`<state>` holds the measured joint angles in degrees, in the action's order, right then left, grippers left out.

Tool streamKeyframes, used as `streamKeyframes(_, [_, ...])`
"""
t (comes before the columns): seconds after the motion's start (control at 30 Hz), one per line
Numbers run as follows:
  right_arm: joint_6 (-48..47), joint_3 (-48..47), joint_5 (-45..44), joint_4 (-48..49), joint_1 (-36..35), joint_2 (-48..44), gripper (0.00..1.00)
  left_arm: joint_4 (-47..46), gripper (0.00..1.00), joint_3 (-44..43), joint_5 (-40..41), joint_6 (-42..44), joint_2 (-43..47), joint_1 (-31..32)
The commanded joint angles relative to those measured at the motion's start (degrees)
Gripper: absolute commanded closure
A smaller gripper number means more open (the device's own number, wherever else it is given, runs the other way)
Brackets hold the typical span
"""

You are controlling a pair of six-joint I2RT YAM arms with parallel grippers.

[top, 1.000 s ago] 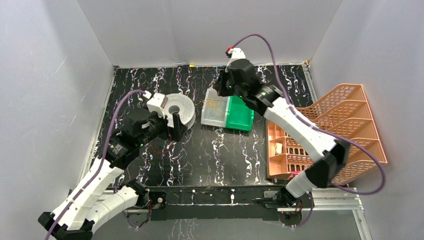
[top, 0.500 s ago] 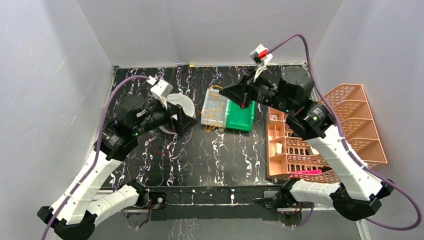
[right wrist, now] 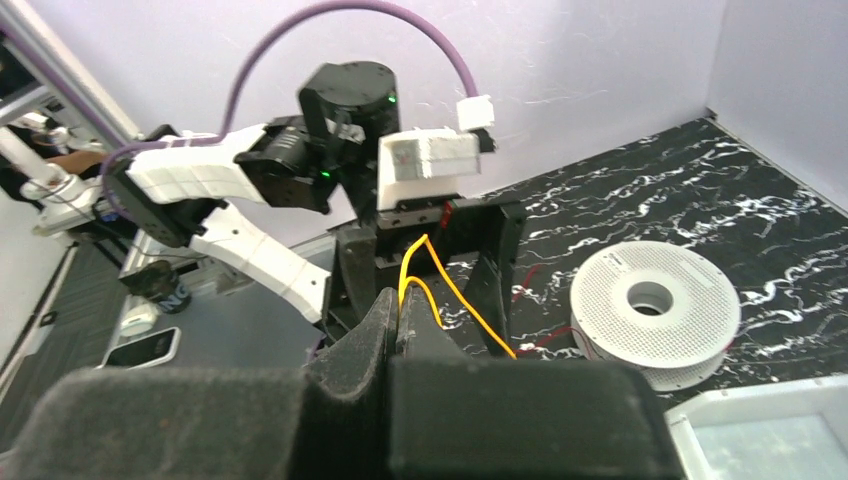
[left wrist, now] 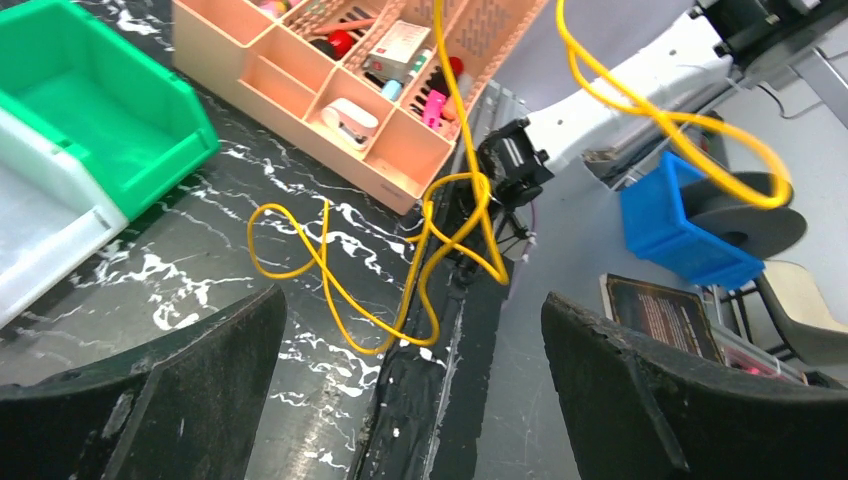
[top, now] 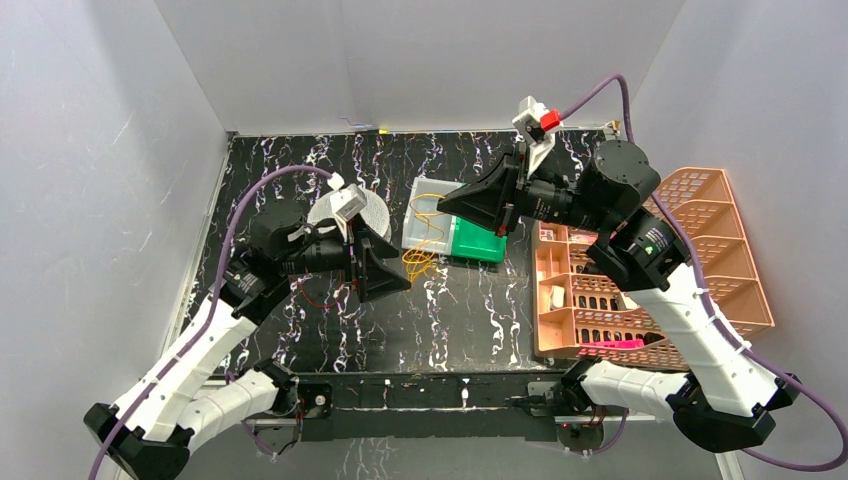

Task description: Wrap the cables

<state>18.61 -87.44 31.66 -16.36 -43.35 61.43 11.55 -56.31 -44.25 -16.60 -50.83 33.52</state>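
Black marbled table (top: 450,330), glossy. Orange plastic lattice organizer (top: 700,230) at 3 o'clock. White perforated spool (top: 372,208), round w/ centre hole, at 10 o'clock, half hidden behind the left arm (top: 200,350). Green bin (top: 480,240) and clear tray (top: 428,215) sit mid-table. The right gripper (top: 445,203) is pressed together, pinching the yellow cable (left wrist: 440,230): thin, limp, hanging approx 12-to-6, loops dangling above the table. The left gripper (top: 398,281) is spread wide at 7 o'clock from it, its gap facing the strand. It's the nearer arm. The red cable (top: 318,297) lies under the left arm.

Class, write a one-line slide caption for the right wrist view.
Right tool shut on the yellow cable, facing the open left tool; white spool resting on the marbled table.
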Motion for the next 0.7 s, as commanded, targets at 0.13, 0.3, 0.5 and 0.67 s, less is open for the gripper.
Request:
streamKeyframes(0.13, [8.16,-1.25,5.02,11.56,0.06,-1.02,1.0,-14.53,0.03,5.89,-11.1,-7.17,1.86,0.23])
streamKeyframes(0.3, [10.23,-1.33,4.94,13.64,0.06,-0.39,1.0,-19.88,0.19,7.84,-14.13,-10.37,1.35,0.24])
streamKeyframes(0.5, [11.0,-0.92,4.74,13.83,0.06,0.21,1.0,-27.17,0.43,9.83,-15.73,-14.94,1.09,0.23])
streamKeyframes(0.67, [11.19,0.17,4.2,13.85,0.07,0.44,1.0,-30.17,0.52,10.47,-15.79,-17.14,0.78,0.23])
